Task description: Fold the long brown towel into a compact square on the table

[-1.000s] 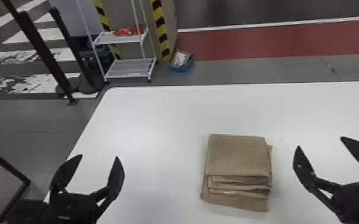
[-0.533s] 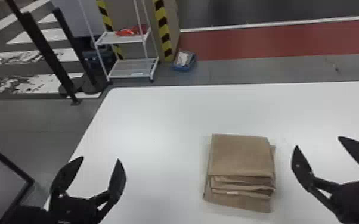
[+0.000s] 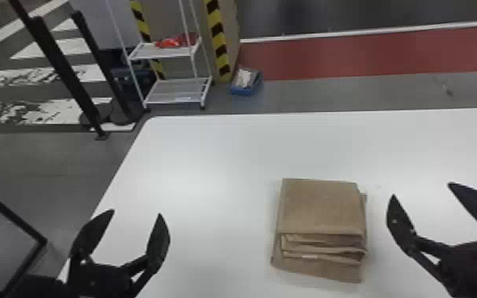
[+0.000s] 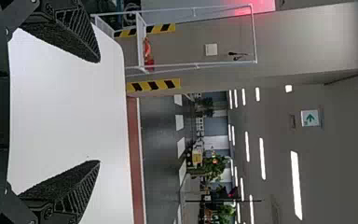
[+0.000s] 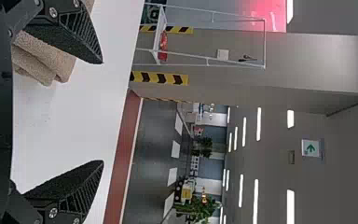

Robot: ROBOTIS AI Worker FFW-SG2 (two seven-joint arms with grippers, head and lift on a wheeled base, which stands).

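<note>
One brown towel (image 3: 321, 208) lies folded into a squarish stack on the one white bench (image 3: 210, 158), right of centre in the lower half of the head view; at least three folded edges show along its lower side, with one wider layer jutting out beneath them and one small pale patch on a fold; two grippers flank it, both apart from it: the left gripper (image 3: 136, 212) at lower left, its two fingers spread wide, and the right gripper (image 3: 421, 189) at lower right, nearer the towel, its two fingers also spread wide; at upper left stand two black posts (image 3: 61, 65) and one white rack (image 3: 176, 91) with two shelves, one red bundle (image 3: 168, 42) on the upper one; one blue bin (image 3: 242, 90) sits on the floor at upper centre
</note>
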